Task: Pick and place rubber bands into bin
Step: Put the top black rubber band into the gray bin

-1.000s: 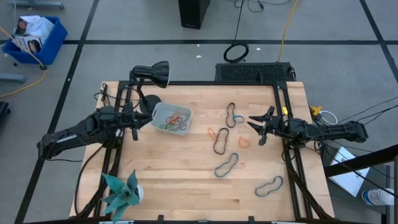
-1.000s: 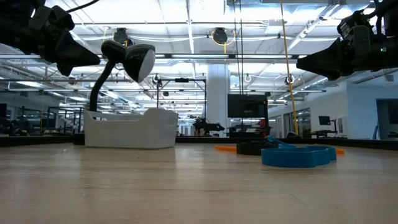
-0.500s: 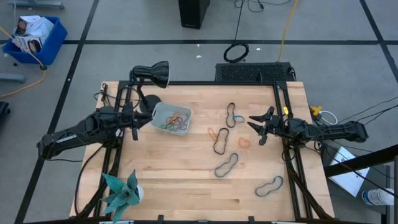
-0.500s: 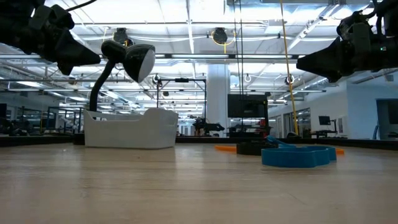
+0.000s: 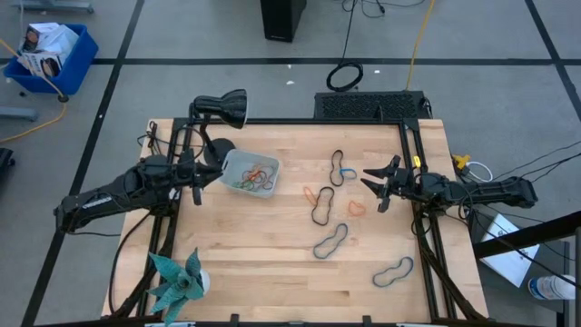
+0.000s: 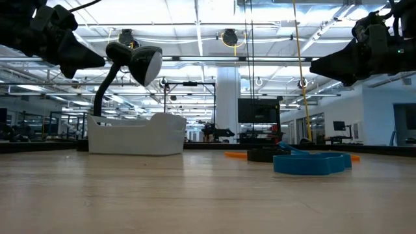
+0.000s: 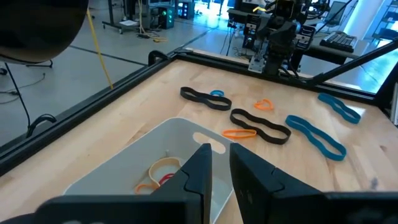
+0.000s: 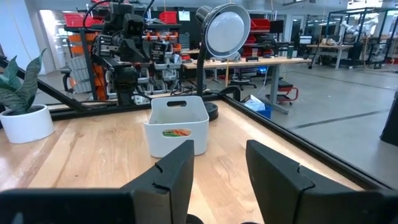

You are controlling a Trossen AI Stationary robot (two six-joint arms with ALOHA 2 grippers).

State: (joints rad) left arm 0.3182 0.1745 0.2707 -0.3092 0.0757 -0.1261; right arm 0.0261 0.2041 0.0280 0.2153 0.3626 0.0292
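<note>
Since a moment ago: nothing on the tabletop (image 5: 245,259) has shifted and both arms hang where they were; only the right gripper (image 5: 375,187) looks to have spread its fingers a touch wider.
Rubber bands: several already lie in the bin (image 5: 250,173), orange, red and tan among them; the rest are strewn over the right half of the tabletop, among them a black rubber band with a blue one (image 5: 339,167), a long black loop (image 5: 323,207), a small orange band (image 5: 357,207), a dark blue-grey band (image 5: 330,242) and another (image 5: 393,272) near the front right corner.
Bin: sits on the left part of the tabletop, just in front of the left gripper (image 7: 219,163).
Right gripper: raised clear of the wood, fingers parted and empty, just beside the small orange band and the black-and-blue pair.
Left gripper: waits over the near edge of the bin, fingers nearly together, holding nothing I can see.
Doing it well: I'd pick one lone band, the small orange one being nearest, come straight down with one finger inside the loop, and pinch low so the floppy loop doesn't slip.
Watch out: the black and blue bands touch, so a grab there may lift both.
Around: a black desk lamp (image 5: 224,107) stands behind the bin, a potted plant (image 5: 179,280) sits at the front left corner; neither blocks the path to the bin.
</note>
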